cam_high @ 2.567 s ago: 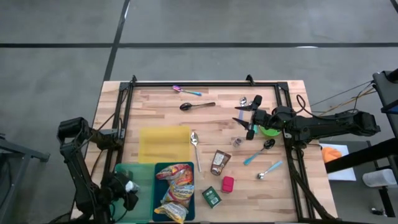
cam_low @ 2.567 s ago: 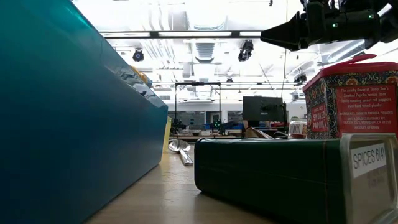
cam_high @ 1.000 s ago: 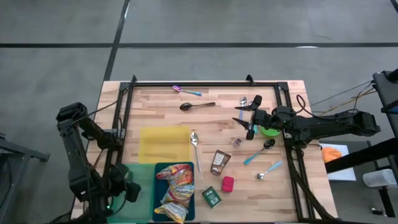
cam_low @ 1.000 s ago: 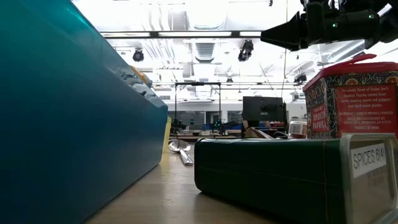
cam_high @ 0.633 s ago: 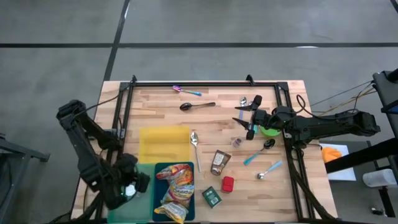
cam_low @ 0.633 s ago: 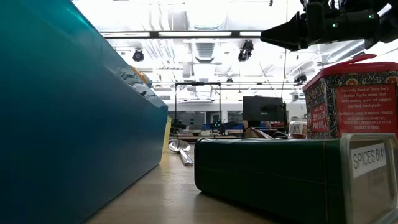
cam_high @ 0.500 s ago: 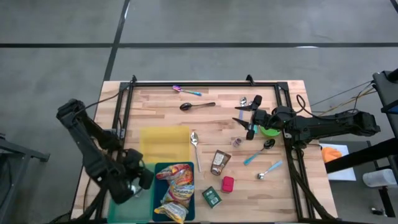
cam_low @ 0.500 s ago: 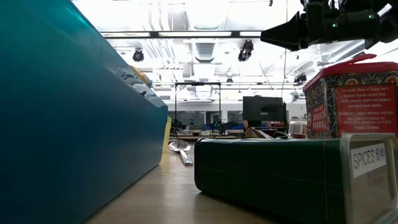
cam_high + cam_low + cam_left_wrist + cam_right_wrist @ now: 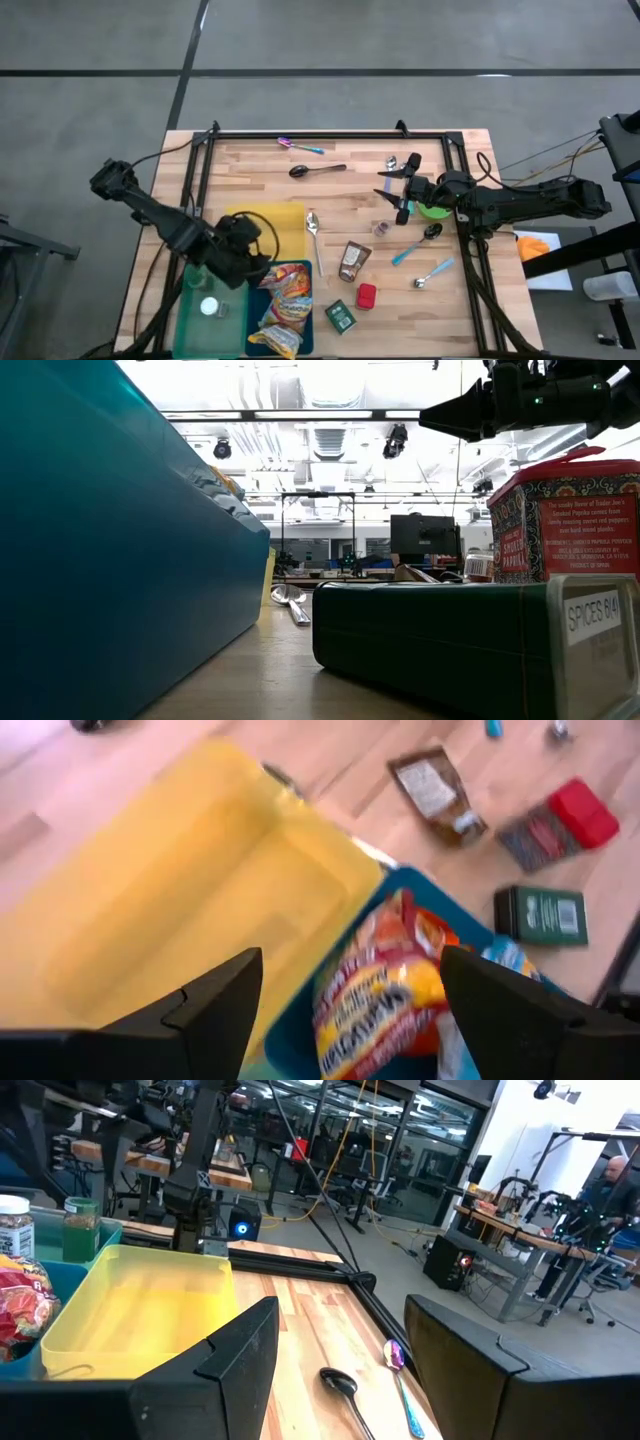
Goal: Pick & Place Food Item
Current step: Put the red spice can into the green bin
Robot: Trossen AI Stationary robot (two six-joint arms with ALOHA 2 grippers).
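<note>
Wooden worktop [image 9: 350, 170] fills the view below me, butcher-block planks inside a black frame. Nearest my left side, my left fingers [image 9: 250, 262] hang spread and empty above the seam where the yellow bin [image 9: 170, 910] meets the teal bin [image 9: 262, 338]. A second ago this arm was folded back at the near-left corner, over the green bin [image 9: 190, 310]; it has now swung inward across that bin, which shows a small white-capped jar [image 9: 208, 307] that the arm had covered. I read that as the arm coming away after releasing a jar there.

The snack bag [image 9: 283, 300], the likeliest food item, lies in the teal bin just beside my left fingers. Further along sit a green spice tin [image 9: 341, 317], a red paprika tin [image 9: 367, 296] and a brown packet [image 9: 352, 260], all unmoved.

Beyond them my right fingers [image 9: 392, 197] are parted and hold nothing, exactly where they were earlier, hovering near a green bowl [image 9: 433, 211] and scattered spoons [image 9: 421, 241]. At the far edge lies a black spoon [image 9: 315, 170].
</note>
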